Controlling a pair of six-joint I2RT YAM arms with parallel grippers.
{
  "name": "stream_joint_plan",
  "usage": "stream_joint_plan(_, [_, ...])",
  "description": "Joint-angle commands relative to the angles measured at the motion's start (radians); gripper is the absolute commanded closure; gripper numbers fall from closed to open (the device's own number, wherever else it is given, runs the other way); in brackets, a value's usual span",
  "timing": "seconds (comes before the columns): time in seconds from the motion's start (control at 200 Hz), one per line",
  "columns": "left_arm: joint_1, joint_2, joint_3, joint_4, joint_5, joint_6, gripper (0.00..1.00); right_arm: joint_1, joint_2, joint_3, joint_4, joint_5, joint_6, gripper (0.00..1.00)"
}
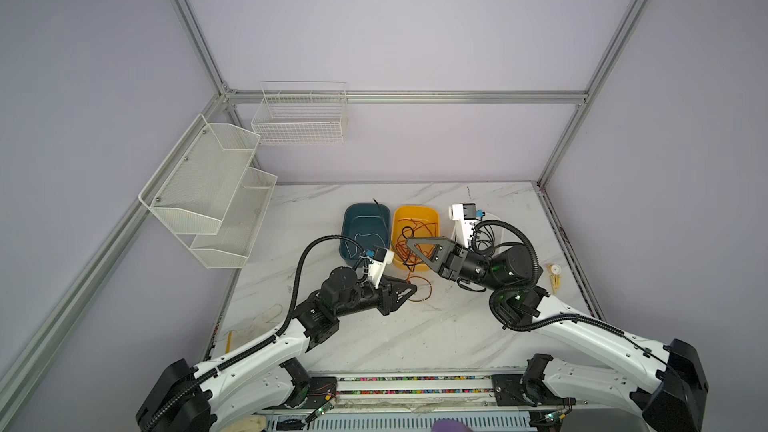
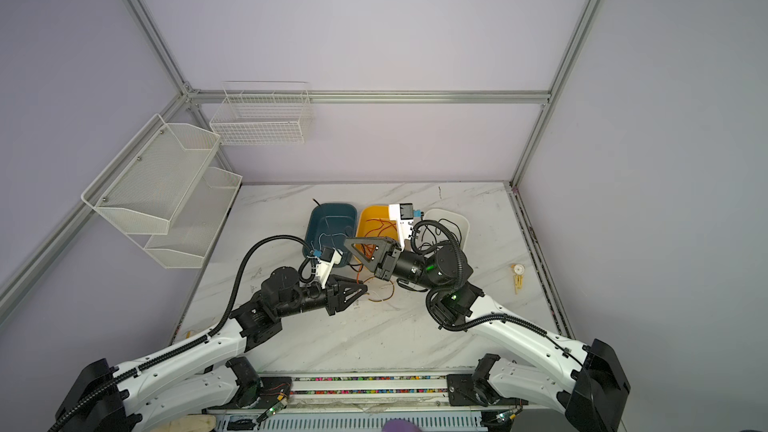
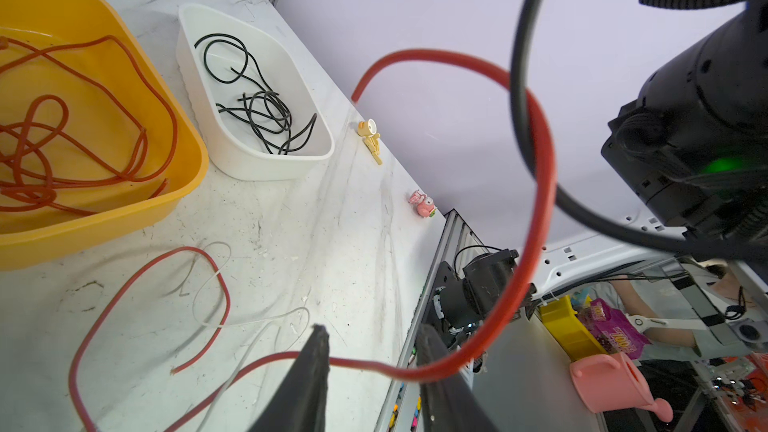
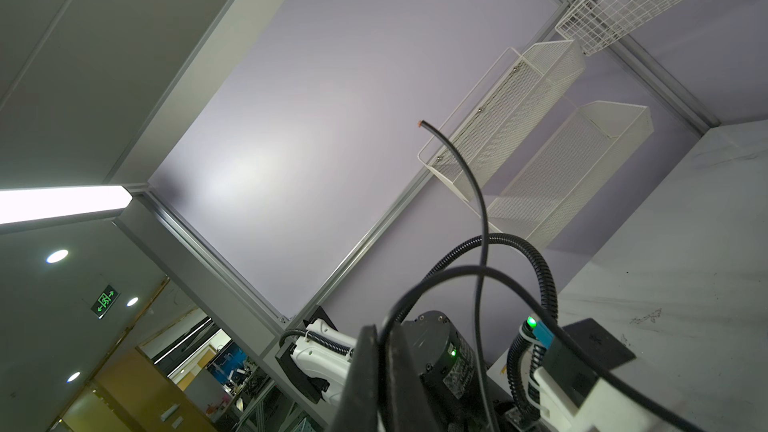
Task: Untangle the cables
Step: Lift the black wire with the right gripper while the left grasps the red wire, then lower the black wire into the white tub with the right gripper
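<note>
Lavender wall panels in an aluminium frame close round a white, grey-veined marble bench (image 1: pixel 374 338). Three smooth, round-cornered plastic tubs stand in a row toward 12 o'clock: a teal tub (image 1: pixel 351 222), a yellow tub (image 1: pixel 415 212) just beside it at its 3 o'clock, then a white tub (image 3: pixel 257 166). Thin curly black cables (image 3: pixel 266 114) lie coiled in the white tub, and a red-orange tangle (image 3: pixel 29 195) lies in the yellow one.

The right tool (image 1: pixel 409 241) hangs raised above the tub row with its black triangular fingers pressed together. It pinches a black cable (image 4: pixel 482 201), which arcs up free to a bare copper-coloured tip.

The left tool (image 1: pixel 413 287) hangs well above the bench at 6 o'clock of the yellow tub, its jaws a little apart. A red-orange cable (image 3: pixel 547 151) crosses the gap between them with room to spare and rears off the bench in a wide loop. A white cable (image 3: pixel 249 321) lies curled flat on the marble just beyond the fingertips.

Bare bench spreads wide at 6 o'clock of both tools. At 3 o'clock the bench edge lies nearer, with a small yellow toy (image 3: pixel 368 130) beside it.
</note>
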Motion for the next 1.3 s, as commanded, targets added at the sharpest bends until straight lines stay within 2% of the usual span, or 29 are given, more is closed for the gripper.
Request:
stream_joint_plan(0.0, [-0.006,-0.004,0.051,0.082,0.002,0.012,0.78,-0.004,-0.020,-0.008,0.059,-0.017,0.019,1.00])
stream_joint_plan(0.175, [-0.005,-0.015,0.038,0.079,0.025,0.010,1.00,-0.004,-0.048,-0.010,0.027,0.006,0.000,1.00])
stream_joint_plan(0.425, [-0.005,-0.124,-0.043,0.004,0.010,0.013,1.00,-0.031,-0.090,-0.017,-0.063,0.096,0.003,1.00])
stream_joint_plan(0.59, [-0.004,-0.224,-0.082,-0.072,-0.022,0.021,1.00,-0.152,-0.115,-0.064,-0.063,0.095,0.081,1.00])
stream_joint_plan(0.745, [-0.004,-0.307,-0.086,-0.156,-0.047,0.035,1.00,-0.284,-0.152,-0.095,-0.092,0.078,0.097,1.00])
stream_joint_plan(0.975, [-0.003,-0.414,-0.072,-0.261,-0.100,0.051,1.00,-0.518,-0.181,-0.130,-0.299,0.074,0.017,1.00])
stream_joint_plan(1.065, [-0.003,-0.436,-0.066,-0.281,-0.114,0.053,1.00,-0.596,-0.161,-0.158,-0.305,0.045,0.008,1.00])
stream_joint_plan(1.295, [-0.003,-0.438,-0.034,-0.306,-0.122,0.054,1.00,-0.670,-0.031,-0.155,-0.408,0.086,-0.116,1.00])
